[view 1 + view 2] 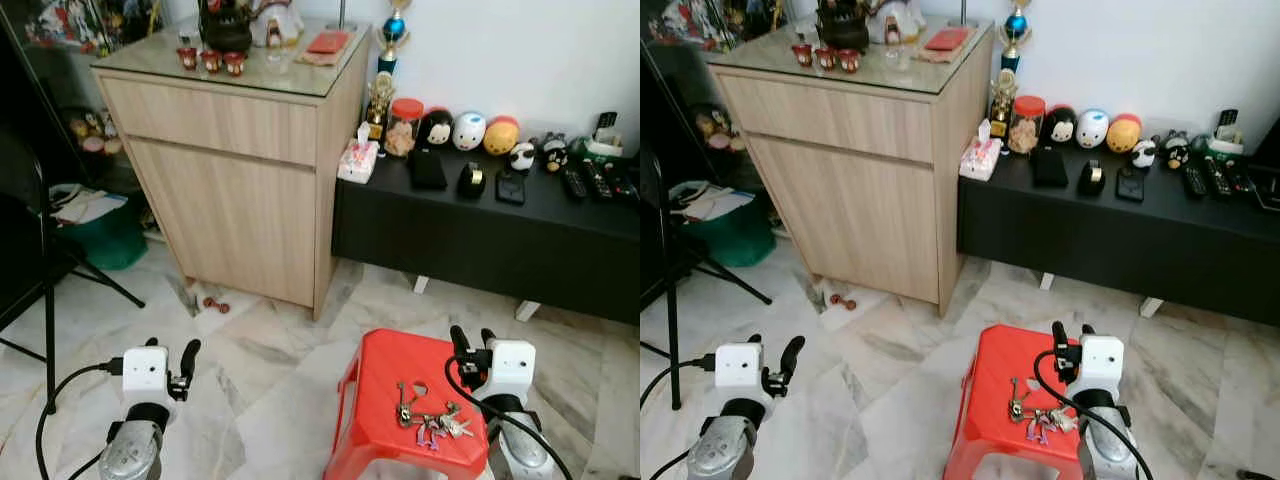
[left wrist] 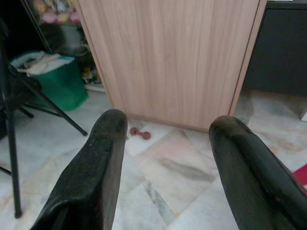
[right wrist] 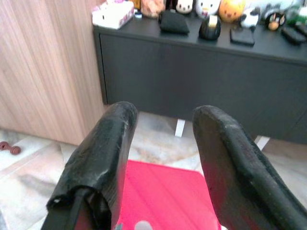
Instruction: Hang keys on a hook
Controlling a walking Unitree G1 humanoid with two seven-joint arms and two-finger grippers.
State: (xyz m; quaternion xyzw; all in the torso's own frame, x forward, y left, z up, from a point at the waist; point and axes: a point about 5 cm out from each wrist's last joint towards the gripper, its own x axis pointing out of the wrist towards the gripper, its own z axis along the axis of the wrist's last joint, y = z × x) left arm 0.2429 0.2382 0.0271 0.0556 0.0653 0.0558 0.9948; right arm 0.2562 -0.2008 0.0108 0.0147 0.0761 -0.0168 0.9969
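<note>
The keys (image 1: 430,418) lie loose in a tangled bunch on the red stool (image 1: 375,400), low and just right of centre in the head view, nothing holding them. Right beside them, at the stool's right edge, the right gripper (image 1: 472,342) hovers with its two black fingers parted and empty; from its wrist camera the fingers (image 3: 103,158) frame the stool's far end and the black low cabinet (image 3: 201,81) beyond. Over at the lower left, the left gripper (image 1: 170,360) hangs above the marble floor (image 1: 260,340), fingers also spread, clear of everything.

By the look of it, this is the very start: the pick-up is not yet done. The next move calls for the right gripper to tip down onto the bunch and close on the ring or a key so it lifts cleanly.

Further out, the wooden cupboard (image 1: 230,170) fills the upper left, and toys line the black cabinet at upper right. No hook can be made out, so finding one will likely mean turning elsewhere.
</note>
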